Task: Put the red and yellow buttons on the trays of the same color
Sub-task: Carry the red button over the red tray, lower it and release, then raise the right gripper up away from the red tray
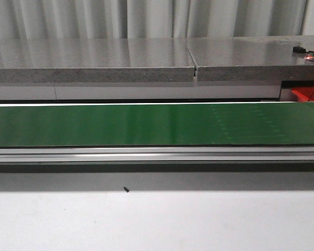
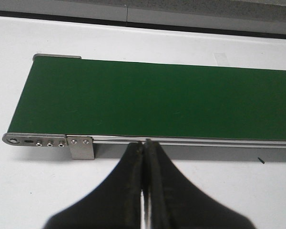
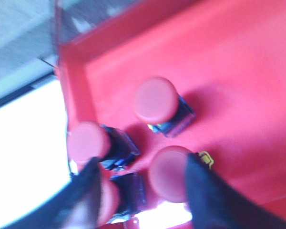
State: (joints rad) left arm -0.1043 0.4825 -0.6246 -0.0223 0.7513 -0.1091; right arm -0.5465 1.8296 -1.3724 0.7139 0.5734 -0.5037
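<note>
Right hand [image 3: 140,191] spread over round-capped red buttons [image 3: 156,100].

Your front view is evenly lit and sharp: the green belt [image 1: 146,125] carries a soft sheen, and a dark band of shadow lies on the white worktop [image 1: 157,219] just below its metal rail [image 1: 157,154]. Your left wrist view is also crisp, with flat light and the left claw [image 2: 144,191] rendered as a plain black shape. Your right wrist view is badly blurred; the red tray [image 3: 238,71] looks washed with glare, and the worktop beside it is blown out to pure white.
</note>
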